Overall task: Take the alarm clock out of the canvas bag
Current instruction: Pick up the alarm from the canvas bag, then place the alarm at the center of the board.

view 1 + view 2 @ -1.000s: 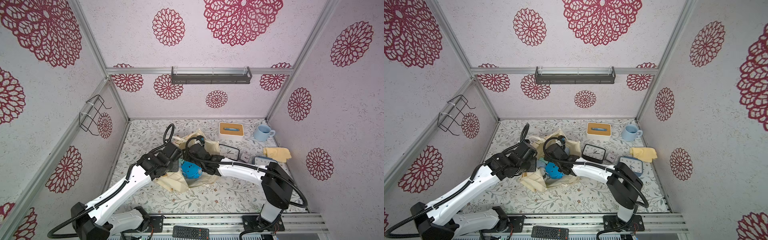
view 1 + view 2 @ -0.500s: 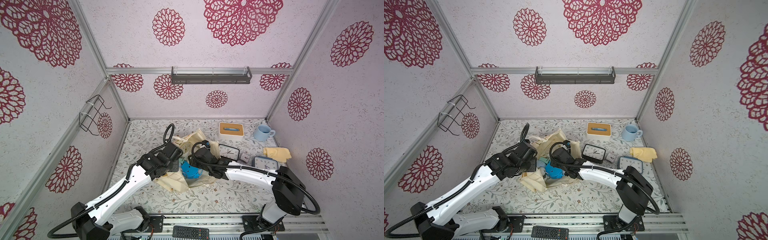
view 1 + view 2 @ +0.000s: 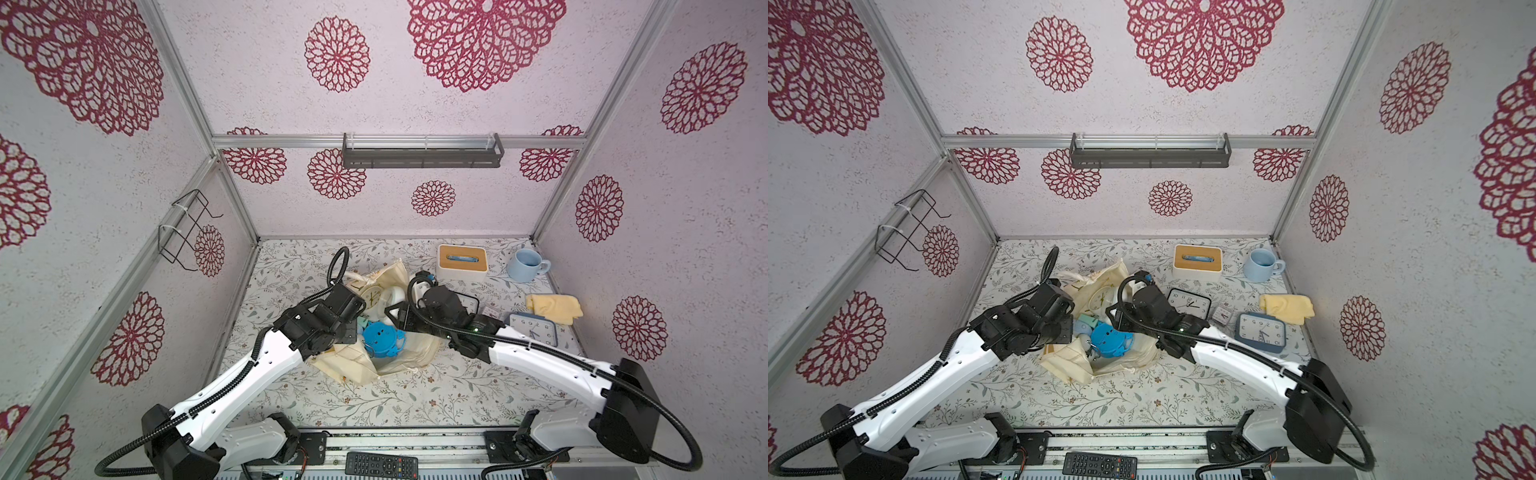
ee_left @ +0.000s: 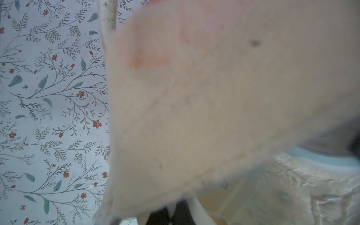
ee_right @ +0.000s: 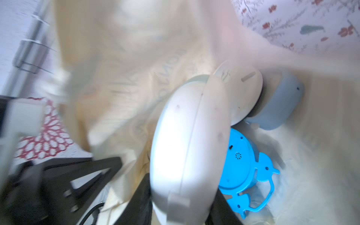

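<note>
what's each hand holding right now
left hand: closed, seemingly pinching the canvas bag
right hand: closed on the white alarm clock

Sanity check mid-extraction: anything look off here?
The canvas bag is slumped and crumpled, not upright. A blue clock lies back-up in its mouth beside the white clock that the right gripper holds. Nothing looks broken.

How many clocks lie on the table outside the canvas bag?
3, right of the canvas bag: a black clock, a small square clock beside it, a blue-grey clock nearest the front. More sit inside the bag, some possibly hidden.
</note>
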